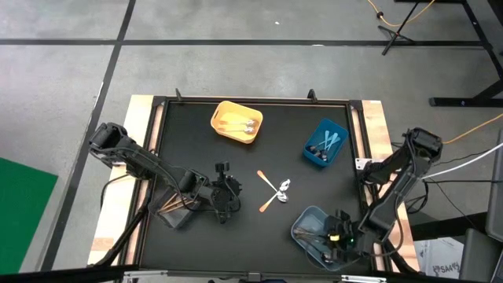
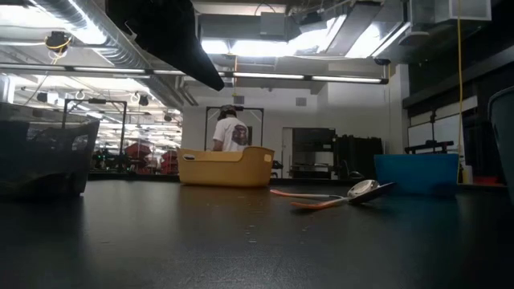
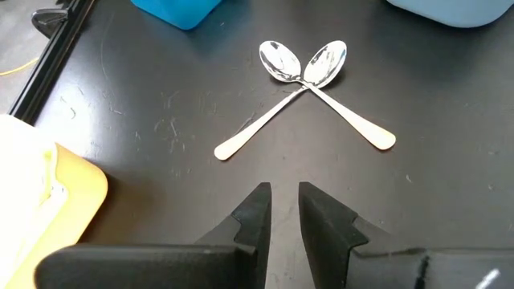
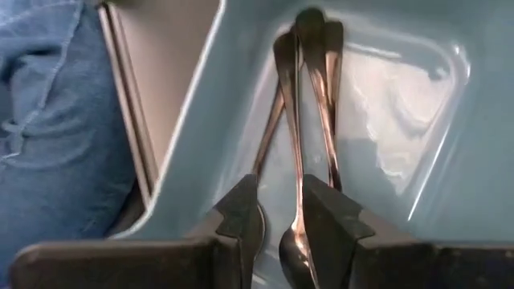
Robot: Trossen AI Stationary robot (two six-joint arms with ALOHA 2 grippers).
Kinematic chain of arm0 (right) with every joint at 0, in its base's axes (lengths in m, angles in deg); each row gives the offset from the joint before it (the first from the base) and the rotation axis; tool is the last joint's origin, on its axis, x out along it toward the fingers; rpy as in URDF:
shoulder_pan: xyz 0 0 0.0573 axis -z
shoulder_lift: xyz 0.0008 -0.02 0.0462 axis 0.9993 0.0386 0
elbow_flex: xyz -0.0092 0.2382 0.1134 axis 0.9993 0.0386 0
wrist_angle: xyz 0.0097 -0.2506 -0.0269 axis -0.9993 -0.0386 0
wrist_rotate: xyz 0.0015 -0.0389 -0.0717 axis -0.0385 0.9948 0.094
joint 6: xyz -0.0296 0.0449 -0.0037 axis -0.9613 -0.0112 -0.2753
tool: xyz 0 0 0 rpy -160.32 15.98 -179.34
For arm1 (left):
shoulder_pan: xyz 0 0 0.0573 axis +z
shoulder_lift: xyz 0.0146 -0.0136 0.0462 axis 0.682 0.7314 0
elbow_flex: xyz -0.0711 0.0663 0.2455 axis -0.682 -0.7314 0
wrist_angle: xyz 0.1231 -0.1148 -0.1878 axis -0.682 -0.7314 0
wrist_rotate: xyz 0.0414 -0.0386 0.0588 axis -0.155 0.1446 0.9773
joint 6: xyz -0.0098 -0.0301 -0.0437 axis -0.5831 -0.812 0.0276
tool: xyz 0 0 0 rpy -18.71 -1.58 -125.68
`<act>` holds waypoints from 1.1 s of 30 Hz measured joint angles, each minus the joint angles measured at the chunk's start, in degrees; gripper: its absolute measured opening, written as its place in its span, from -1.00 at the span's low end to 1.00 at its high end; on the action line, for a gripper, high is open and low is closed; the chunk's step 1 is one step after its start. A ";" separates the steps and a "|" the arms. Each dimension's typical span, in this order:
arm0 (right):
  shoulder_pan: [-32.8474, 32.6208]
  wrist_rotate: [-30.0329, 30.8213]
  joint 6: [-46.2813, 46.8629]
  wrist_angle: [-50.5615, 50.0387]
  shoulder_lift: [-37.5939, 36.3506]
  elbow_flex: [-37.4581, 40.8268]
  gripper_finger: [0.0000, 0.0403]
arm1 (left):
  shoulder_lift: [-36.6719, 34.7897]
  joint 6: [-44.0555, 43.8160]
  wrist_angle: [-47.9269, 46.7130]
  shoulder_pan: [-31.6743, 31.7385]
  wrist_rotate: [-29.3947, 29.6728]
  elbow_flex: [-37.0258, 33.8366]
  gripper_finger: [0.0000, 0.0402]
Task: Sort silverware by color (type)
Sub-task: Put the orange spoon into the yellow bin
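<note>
On the black table (image 1: 196, 134) four bins ring the work: a yellow bin (image 1: 236, 122) and a blue bin (image 1: 325, 142) on the far side, a grey-blue bin (image 1: 316, 233) at the near right, and a dark grey bin (image 1: 174, 206) at the near left. Between them, in the middle, we find the last unsorted silverware: two orange-handled spoons (image 1: 274, 192) crossed in an X, bowls touching, handles splayed apart toward the left arm's side. Our left gripper (image 1: 226, 195) sits low just beside them, nearer by far than the right; from its wrist the crossed spoons (image 3: 305, 95) lie straight ahead of the fingers (image 3: 257, 213), which stand narrowly apart and hold nothing. Each spoon's long axis runs diagonally to that gap, so we judge the wrist must turn to take one handle across the jaws. Our right gripper (image 1: 339, 236) is down over the grey-blue bin, fingers (image 4: 241, 210) slightly parted around the dark spoons (image 4: 309, 96) lying lengthwise inside; whether it grips one we cannot tell. A person stands in the room far beyond the table.
</note>
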 joint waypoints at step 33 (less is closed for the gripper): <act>25.51 -7.97 -45.81 1.64 -13.23 0.00 -0.56 | 0.00 0.00 0.02 -0.02 0.00 -0.02 -0.70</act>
